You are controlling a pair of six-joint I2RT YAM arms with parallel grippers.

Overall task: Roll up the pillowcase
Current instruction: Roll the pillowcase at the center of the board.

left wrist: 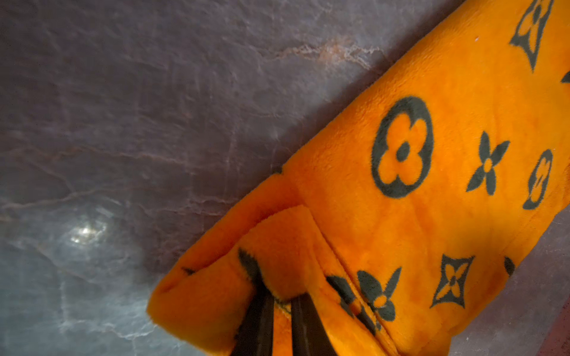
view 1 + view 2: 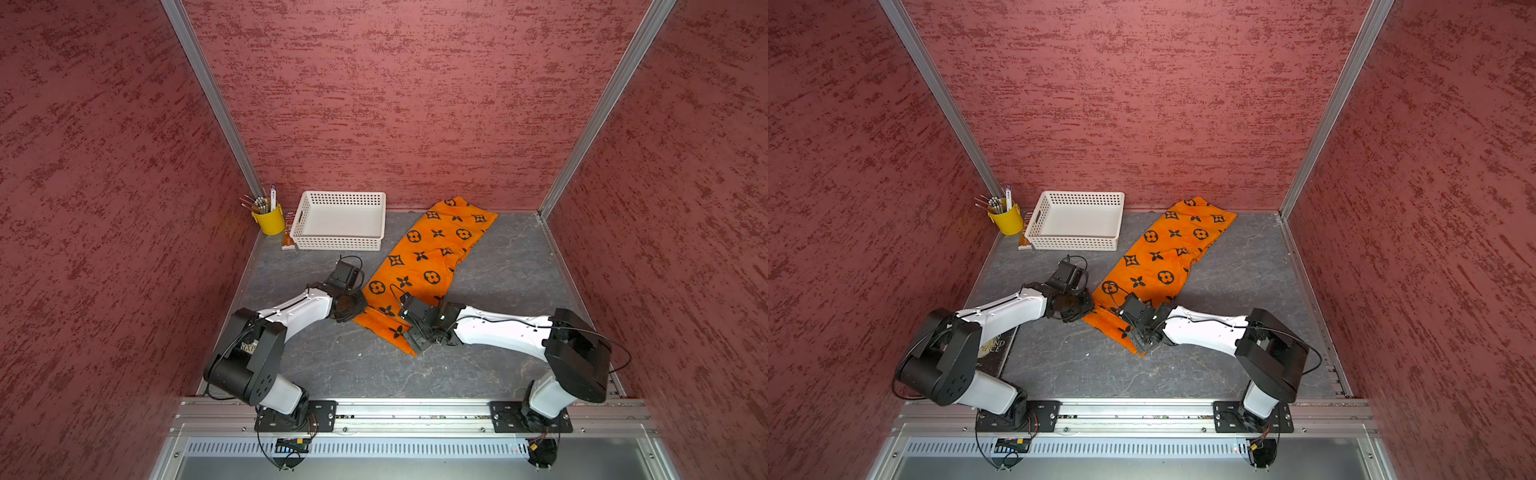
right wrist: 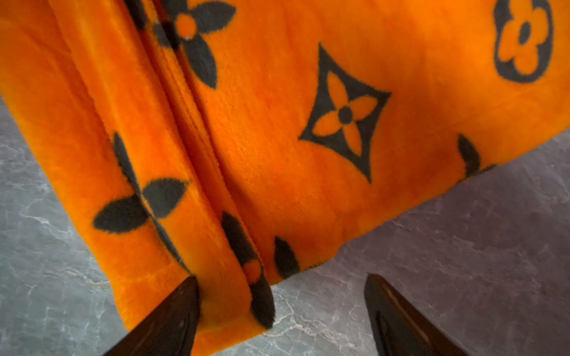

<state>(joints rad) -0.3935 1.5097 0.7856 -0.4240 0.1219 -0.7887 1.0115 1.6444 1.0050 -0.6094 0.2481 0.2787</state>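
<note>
pillowcase [image 2: 432, 253] lies on the grey tabletop [image 2: 332, 365] as a long orange strip with black flowers, slantwise from the back wall down to the place between the two arms. its far end is near the white basket [image 2: 338, 220]. its near end is turned over into a narrow fold. the left arm [image 2: 299, 307] is at one corner of this end; in the left wrist view the left jaws are narrow and pinch a raised part of the pillowcase [image 1: 277, 246]. the right arm [image 2: 498, 328] is at the other corner; in the right wrist view the right jaws stand wide, one finger [image 3: 172, 314] touching the edge of the fold, the other over bare tabletop. a yellow cup [image 2: 269, 222] with pens stands near the basket.
</note>
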